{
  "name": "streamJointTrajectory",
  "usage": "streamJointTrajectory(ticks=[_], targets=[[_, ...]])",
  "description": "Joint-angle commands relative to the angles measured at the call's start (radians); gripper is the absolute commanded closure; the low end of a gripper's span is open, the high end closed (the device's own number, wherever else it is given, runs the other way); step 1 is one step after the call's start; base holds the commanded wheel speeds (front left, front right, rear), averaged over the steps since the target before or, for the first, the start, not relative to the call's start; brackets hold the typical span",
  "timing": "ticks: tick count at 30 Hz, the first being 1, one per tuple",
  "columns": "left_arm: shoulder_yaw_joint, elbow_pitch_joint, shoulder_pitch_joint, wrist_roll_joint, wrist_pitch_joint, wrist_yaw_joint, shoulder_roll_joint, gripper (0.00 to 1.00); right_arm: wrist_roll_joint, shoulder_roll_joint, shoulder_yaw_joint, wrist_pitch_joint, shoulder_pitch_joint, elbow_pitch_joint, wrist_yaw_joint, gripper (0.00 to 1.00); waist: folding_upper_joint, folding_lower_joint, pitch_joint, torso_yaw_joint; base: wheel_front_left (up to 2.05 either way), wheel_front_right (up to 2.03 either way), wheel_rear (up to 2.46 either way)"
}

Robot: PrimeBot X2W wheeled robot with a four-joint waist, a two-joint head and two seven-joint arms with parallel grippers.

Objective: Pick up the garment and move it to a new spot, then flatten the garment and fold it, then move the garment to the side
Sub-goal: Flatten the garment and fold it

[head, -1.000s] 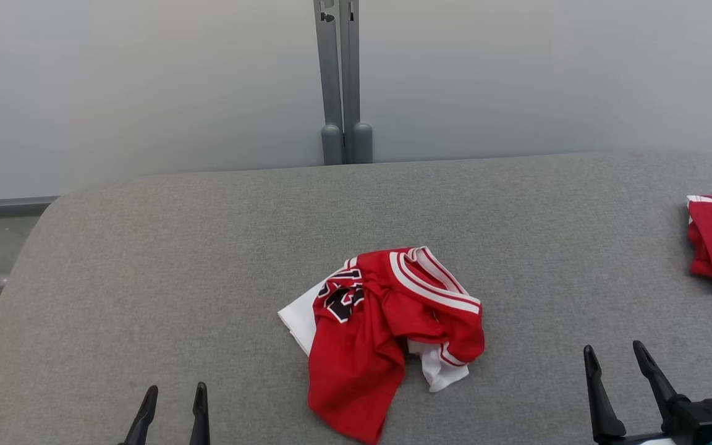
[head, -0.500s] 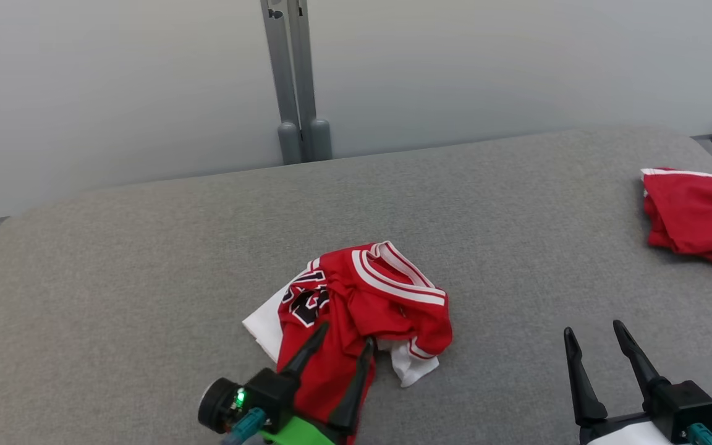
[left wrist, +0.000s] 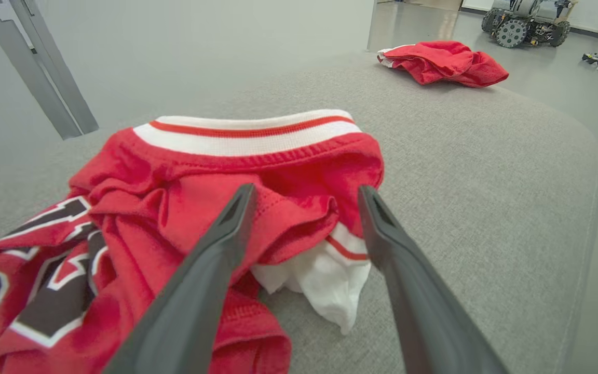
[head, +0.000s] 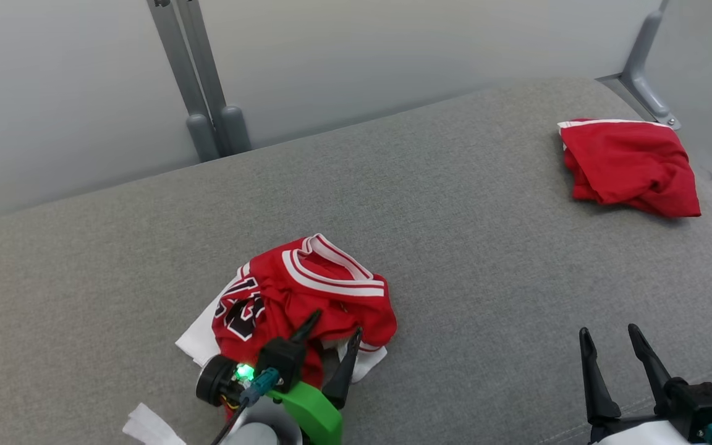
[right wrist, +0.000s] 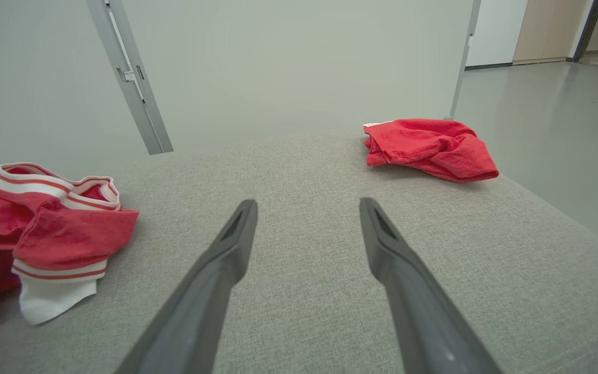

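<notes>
The garment (head: pixel 294 296) is a crumpled red jersey with white trim and black lettering, lying on the grey table toward the front left. My left gripper (head: pixel 334 329) stands open over its near edge, one finger on either side of a red fold with white cloth under it (left wrist: pixel 304 228). In the left wrist view the fabric lies between the fingers without being pinched. My right gripper (head: pixel 609 330) is open over bare table at the front right, well clear of the jersey (right wrist: pixel 50 228).
A second red garment (head: pixel 631 164) lies crumpled at the table's far right corner (right wrist: pixel 429 148). A white strip is attached to my left arm, on its left side. Grey upright posts (head: pixel 201 93) stand behind the table. Another wheeled robot (left wrist: pixel 530 23) is on the floor beyond.
The head camera has swung right, shifting the whole scene left. My left gripper has come up from the bottom edge and pushed forward onto the jersey's near edge. The right gripper has shifted and turned a little.
</notes>
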Motion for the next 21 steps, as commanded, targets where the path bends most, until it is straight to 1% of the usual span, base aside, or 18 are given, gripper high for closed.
streamJointTrajectory(ticks=[1,6,7,8,9,10,11,13,16,19,21], targets=[[-0.008,0.011,-0.024,0.012,0.000,0.007,0.004,0.00,0.005,-0.001,0.003,-0.003,-0.010,0.002,0.000,0.00,0.0000,0.0000,0.020,-0.023,0.00,0.00,0.00],[-0.037,0.096,-0.065,0.026,0.000,0.026,0.004,0.00,0.013,-0.001,0.013,-0.003,-0.028,0.005,0.000,0.00,0.0000,0.0000,0.025,-0.035,0.00,0.00,0.00],[-0.041,0.115,-0.073,0.025,0.000,0.031,0.004,0.05,0.014,-0.001,0.014,-0.003,-0.029,0.005,0.000,0.00,0.0000,0.0000,0.025,-0.037,0.00,0.00,0.00],[-0.044,0.135,-0.082,0.028,0.000,0.036,0.004,0.52,0.015,-0.001,0.016,-0.003,-0.029,0.005,0.000,0.00,0.0000,0.0000,0.025,-0.039,0.00,0.00,0.00],[-0.043,0.148,-0.089,0.029,0.000,0.042,0.004,0.61,0.016,-0.001,0.015,-0.003,-0.028,0.005,0.000,0.00,0.0000,0.0000,0.025,-0.040,0.00,0.00,0.00],[-0.039,0.160,-0.094,0.027,0.000,0.050,0.004,0.87,0.019,-0.001,0.011,-0.003,-0.026,0.005,0.000,0.00,0.0000,0.0000,0.024,-0.040,0.00,0.00,0.00],[-0.037,0.169,-0.097,0.029,0.000,0.057,0.004,1.00,0.021,-0.001,0.009,-0.003,-0.023,0.004,0.000,0.00,0.0000,0.0000,0.024,-0.039,0.00,0.00,0.00],[-0.031,0.180,-0.104,0.033,0.000,0.067,0.004,1.00,0.025,-0.001,0.003,-0.003,-0.016,0.005,0.000,0.00,0.0000,0.0000,0.023,-0.034,0.00,0.00,0.00],[-0.010,0.163,-0.109,0.024,0.000,0.058,0.006,1.00,0.029,-0.001,0.000,-0.003,-0.009,0.008,0.000,0.00,0.0000,0.0000,0.021,-0.027,0.00,0.00,0.00],[0.022,0.097,-0.096,0.013,0.000,0.051,0.010,1.00,0.037,-0.001,-0.006,-0.003,-0.005,0.008,0.000,0.00,0.0000,0.0000,0.019,-0.014,0.00,0.00,0.00],[0.048,0.035,-0.072,-0.001,0.000,0.038,0.014,1.00,0.040,-0.001,-0.011,-0.003,-0.001,0.005,0.000,0.00,0.0000,0.0000,0.015,-0.002,0.00,0.00,0.00]])
